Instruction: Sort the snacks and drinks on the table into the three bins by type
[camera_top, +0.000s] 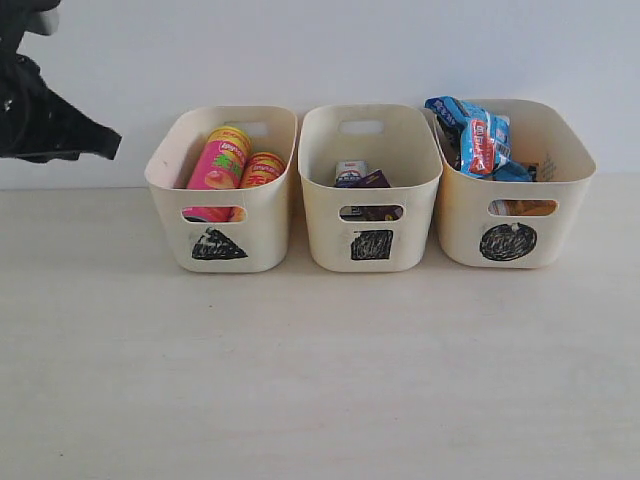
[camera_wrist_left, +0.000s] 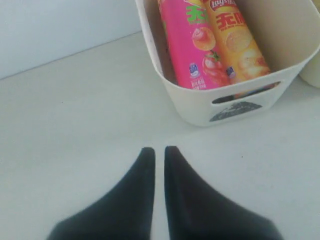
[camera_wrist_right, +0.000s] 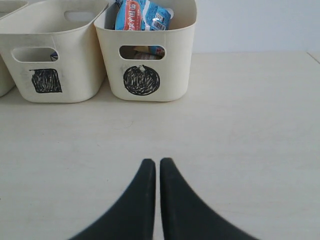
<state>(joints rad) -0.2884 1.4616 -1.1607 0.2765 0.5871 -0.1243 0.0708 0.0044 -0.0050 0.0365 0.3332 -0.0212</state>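
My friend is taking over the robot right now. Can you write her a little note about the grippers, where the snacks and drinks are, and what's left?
Left gripper: shut, empty, over the table near the triangle bin.
Right gripper: shut, empty, facing the circle bin.
Triangle bin: pink chip tube and yellow chip tube.
Square bin: white and blue carton, purple carton.
Circle bin: blue packets, orange bag showing through the handle hole.
Done: no snack or drink is visible on the table.
Left: seemingly nothing.
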